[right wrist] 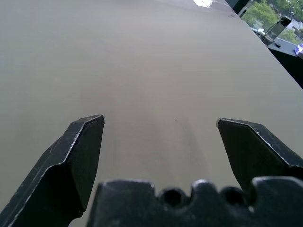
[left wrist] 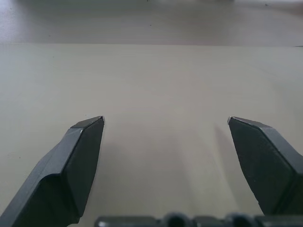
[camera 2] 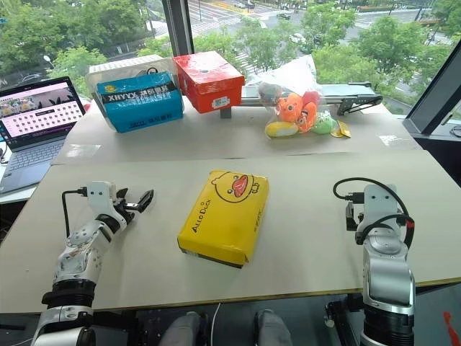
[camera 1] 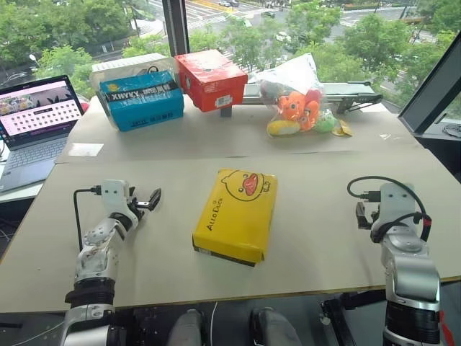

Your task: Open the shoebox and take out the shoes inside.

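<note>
Shoebox closed on the bench, both grippers apart and empty
The yellow shoebox [camera 1: 236,215] lies lid-down-shut at the middle of the bench [camera 1: 317,187], between the left gripper [camera 1: 148,201] and the right gripper [right wrist: 161,125], each well clear of it with fingers spread

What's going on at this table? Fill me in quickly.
A two-armed robot is set to open the yellow duck shoebox, which lies closed in the middle of the table. Nothing is being handled yet: the left hand and the right hand are both open and empty, one on each side of the box and apart from it. A blue box, a red box and a bagged plush toy sit at the far edge.
</note>
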`<state>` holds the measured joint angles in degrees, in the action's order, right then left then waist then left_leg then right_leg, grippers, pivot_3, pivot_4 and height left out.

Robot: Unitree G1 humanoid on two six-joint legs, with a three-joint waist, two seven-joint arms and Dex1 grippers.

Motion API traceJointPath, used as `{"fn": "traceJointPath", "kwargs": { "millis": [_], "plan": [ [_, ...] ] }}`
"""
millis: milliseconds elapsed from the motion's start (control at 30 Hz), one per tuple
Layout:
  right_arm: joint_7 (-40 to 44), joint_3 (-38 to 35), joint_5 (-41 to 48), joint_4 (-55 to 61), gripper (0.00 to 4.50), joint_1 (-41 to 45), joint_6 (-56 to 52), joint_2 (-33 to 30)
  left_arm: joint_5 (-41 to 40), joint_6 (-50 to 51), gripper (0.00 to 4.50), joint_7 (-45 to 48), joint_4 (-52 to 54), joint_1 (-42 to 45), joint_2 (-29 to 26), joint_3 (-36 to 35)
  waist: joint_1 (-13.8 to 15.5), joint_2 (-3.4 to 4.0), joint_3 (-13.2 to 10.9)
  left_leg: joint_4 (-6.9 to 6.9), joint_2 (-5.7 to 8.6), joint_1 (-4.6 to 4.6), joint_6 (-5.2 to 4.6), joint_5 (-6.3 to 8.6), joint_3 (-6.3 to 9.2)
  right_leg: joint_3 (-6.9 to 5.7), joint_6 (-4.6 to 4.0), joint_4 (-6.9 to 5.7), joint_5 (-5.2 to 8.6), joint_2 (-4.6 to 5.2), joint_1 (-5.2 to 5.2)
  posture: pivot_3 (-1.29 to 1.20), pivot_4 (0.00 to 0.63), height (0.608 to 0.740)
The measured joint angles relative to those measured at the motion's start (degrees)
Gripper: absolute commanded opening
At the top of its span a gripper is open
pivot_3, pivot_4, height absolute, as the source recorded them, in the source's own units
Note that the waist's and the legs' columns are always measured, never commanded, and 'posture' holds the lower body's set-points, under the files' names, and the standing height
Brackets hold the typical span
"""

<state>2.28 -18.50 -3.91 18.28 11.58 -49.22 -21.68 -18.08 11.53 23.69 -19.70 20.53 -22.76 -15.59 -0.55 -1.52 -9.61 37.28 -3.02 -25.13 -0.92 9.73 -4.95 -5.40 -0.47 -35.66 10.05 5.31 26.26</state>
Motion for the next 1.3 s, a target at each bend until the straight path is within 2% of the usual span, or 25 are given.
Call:
{"fn": "traceJointPath", "kwargs": {
  "millis": [67,300,433,567,667,733,900,1067,1200,1233,1300],
  "plan": [
    [0.0,0.0,0.0,0.0,4.5,0.0,0.0,0.0,0.0,0.0,4.47,0.1,0.0,0.0,0.0,0.0,0.0,0.0,0.0,0.0,0.0,0.0,0.0,0.0,0.0,0.0,0.0,0.0,0.0,0.0,0.0,0.0,0.15,0.739],
    [-0.1,-0.3,0.0,0.1,4.5,-1.2,0.0,-0.1,-0.8,0.4,4.47,9.8,-0.2,2.7,-0.6,3.6,0.5,0.0,0.0,0.02,0.02,-0.01,-0.01,-0.01,0.0,0.01,-0.01,0.01,0.01,0.0,-0.01,0.0,0.15,0.739],
    [1.0,-0.2,0.3,0.6,4.5,-1.4,-0.2,-1.2,-1.1,1.2,4.47,19.6,-0.3,2.4,-4.5,7.4,0.1,0.0,0.0,0.01,0.01,-0.01,-0.02,-0.01,0.01,0.01,-0.01,0.0,0.01,-0.03,0.01,0.0,0.15,0.739],
    [7.9,-0.5,4.7,4.0,4.5,-3.7,-1.4,-4.8,-3.0,2.3,4.47,35.9,1.1,-2.2,-14.3,9.8,-0.6,0.0,0.0,-0.04,-0.13,0.01,-0.01,0.0,0.06,-0.01,-0.25,0.03,0.17,-0.13,0.05,0.0,0.15,0.739],
    [18.6,-0.8,12.3,7.5,4.5,-6.1,-5.0,-10.0,-3.5,3.4,4.47,48.0,-0.1,-4.0,-24.3,10.5,-0.3,0.02,0.0,-0.12,-0.14,0.05,0.18,0.11,0.08,-0.04,-0.5,0.01,0.34,-0.1,0.09,0.0,0.15,0.739],
    [24.8,-1.6,17.6,10.5,4.5,-7.2,-7.5,-13.0,-3.4,3.5,4.47,52.4,-1.7,-3.6,-28.5,10.3,-0.1,0.07,-0.1,-0.12,-0.2,0.07,0.4,0.25,0.09,-0.05,-0.51,0.0,0.35,-0.01,0.08,0.0,0.15,0.739],
    [36.3,-3.1,28.4,13.9,4.5,-8.5,-9.6,-18.2,-6.9,7.8,4.47,62.5,-1.1,-1.1,-33.7,9.9,1.1,0.05,-0.1,-0.11,-0.31,0.06,0.45,0.28,0.1,-0.19,-0.49,0.31,0.34,0.07,-0.05,0.0,0.15,0.739],
    [40.4,-1.8,32.9,13.9,4.5,-8.0,-9.8,-20.7,-9.6,9.8,4.47,65.9,6.0,-1.1,-34.2,9.8,1.2,0.06,-0.1,-0.13,-0.34,-0.1,0.44,0.28,0.02,-0.16,-0.36,0.59,0.26,0.02,-0.04,0.0,0.15,0.739],
    [41.7,2.3,33.8,13.5,4.5,-7.2,-8.5,-22.5,-12.9,14.4,4.47,67.2,7.6,0.0,-34.2,9.5,1.2,0.05,-0.1,-0.15,-0.35,-0.13,0.36,0.25,0.01,-0.12,-0.37,0.58,0.27,-0.13,0.01,0.0,0.15,0.739],
    [42.0,3.2,33.7,13.4,3.99,-7.1,-8.0,-22.8,-13.6,15.1,4.5,67.5,7.8,0.1,-34.3,9.4,1.2,0.05,-0.1,-0.16,-0.35,-0.13,0.35,0.24,0.0,-0.12,-0.37,0.58,0.27,-0.15,0.02,0.0,0.15,0.739],
    [42.3,5.0,33.0,13.1,3.62,-7.1,-6.3,-23.8,-13.7,15.5,4.5,67.8,8.5,-0.1,-34.6,8.9,1.1,0.05,-0.1,-0.16,-0.34,-0.12,0.35,0.24,-0.01,-0.13,-0.37,0.57,0.27,-0.21,0.03,0.0,0.15,0.739]
  ]
}}
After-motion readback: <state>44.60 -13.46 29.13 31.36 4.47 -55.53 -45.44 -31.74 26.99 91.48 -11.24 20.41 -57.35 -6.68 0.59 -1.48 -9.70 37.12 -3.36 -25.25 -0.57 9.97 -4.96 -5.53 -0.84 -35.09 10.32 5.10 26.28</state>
